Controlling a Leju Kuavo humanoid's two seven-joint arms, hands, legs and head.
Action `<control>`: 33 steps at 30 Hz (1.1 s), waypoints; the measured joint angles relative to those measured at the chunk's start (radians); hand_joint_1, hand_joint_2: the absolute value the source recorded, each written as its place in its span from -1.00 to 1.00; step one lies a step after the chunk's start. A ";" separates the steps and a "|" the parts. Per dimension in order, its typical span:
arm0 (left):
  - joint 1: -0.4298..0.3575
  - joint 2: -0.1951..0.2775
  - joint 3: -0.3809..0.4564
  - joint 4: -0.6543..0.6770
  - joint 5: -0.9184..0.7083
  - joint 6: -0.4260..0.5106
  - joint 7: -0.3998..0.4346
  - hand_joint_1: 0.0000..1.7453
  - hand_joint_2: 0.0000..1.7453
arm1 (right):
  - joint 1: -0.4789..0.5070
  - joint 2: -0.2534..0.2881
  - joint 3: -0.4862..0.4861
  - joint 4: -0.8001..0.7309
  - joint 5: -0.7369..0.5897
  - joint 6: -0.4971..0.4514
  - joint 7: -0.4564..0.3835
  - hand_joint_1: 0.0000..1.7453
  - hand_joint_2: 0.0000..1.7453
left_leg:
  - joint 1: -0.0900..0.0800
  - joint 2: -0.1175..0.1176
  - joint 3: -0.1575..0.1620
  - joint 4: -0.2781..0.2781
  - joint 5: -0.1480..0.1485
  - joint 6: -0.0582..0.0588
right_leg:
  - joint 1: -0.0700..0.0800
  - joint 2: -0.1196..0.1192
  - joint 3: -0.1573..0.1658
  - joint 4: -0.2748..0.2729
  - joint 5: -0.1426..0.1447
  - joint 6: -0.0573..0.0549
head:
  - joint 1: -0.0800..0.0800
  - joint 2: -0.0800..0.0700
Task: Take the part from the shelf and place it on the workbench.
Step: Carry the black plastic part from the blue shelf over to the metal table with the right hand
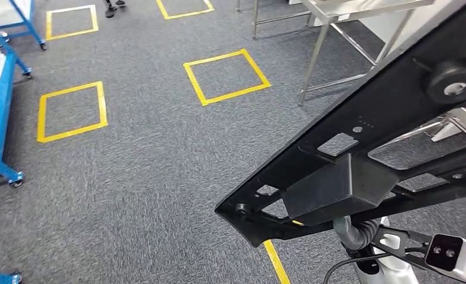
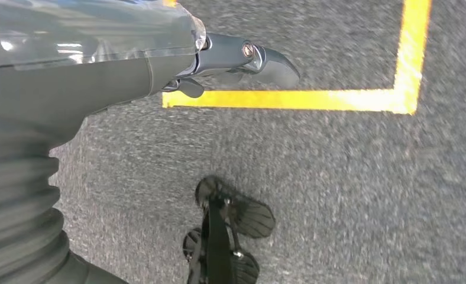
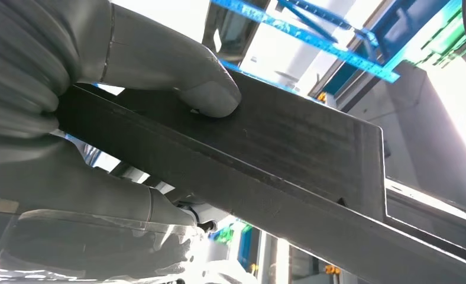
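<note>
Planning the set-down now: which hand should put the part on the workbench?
Right. The right hand already grips the black part; the left hand hangs over the carpet, holding nothing.

1. left hand [image 2: 236,62]: a dark grey finger with a glossy rounded tip and a small round silver screw at its hinge.
2. behind it, a smooth matte grey shell with a clear, shiny plastic sheet over it, reflecting light.
3. nearer the wrist, a grey ribbed cover of thick rounded folds.
4. right hand [image 3: 124,89]: a thick pale grey thumb, smooth and blunt at the tip, with the same grey ribbed cover and crinkled clear plastic.
5. right wrist camera [image 1: 454,255]: a white box with a dark face, on a black bracket.
6. beside it, the right hand's grey ribbed cover, a thin black cable and a white casing.
</note>
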 joint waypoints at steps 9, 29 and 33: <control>-0.004 -0.010 0.000 0.000 0.004 0.002 0.005 -1.00 1.00 | 0.005 0.006 0.007 -0.002 -0.002 -0.005 0.000 1.00 1.00 | -0.001 0.062 0.023 -0.053 0.011 0.047 | -0.005 -0.077 -0.126 0.232 -0.110 0.040 | 0.000 0.000; 0.001 -0.028 0.005 0.000 0.007 0.021 0.019 -1.00 1.00 | -0.017 0.006 0.062 0.044 -0.006 -0.060 0.000 1.00 1.00 | -0.004 0.028 -0.043 0.097 -0.037 0.001 | 0.003 -0.014 0.000 -0.005 0.002 -0.009 | 0.000 0.000; 0.002 -0.029 0.006 0.000 0.005 0.016 0.004 -1.00 1.00 | -0.025 0.006 0.079 0.054 -0.002 -0.089 0.000 1.00 1.00 | -0.003 -0.023 0.010 -0.034 0.004 0.013 | -0.001 0.031 -0.012 0.007 0.000 0.013 | 0.000 0.000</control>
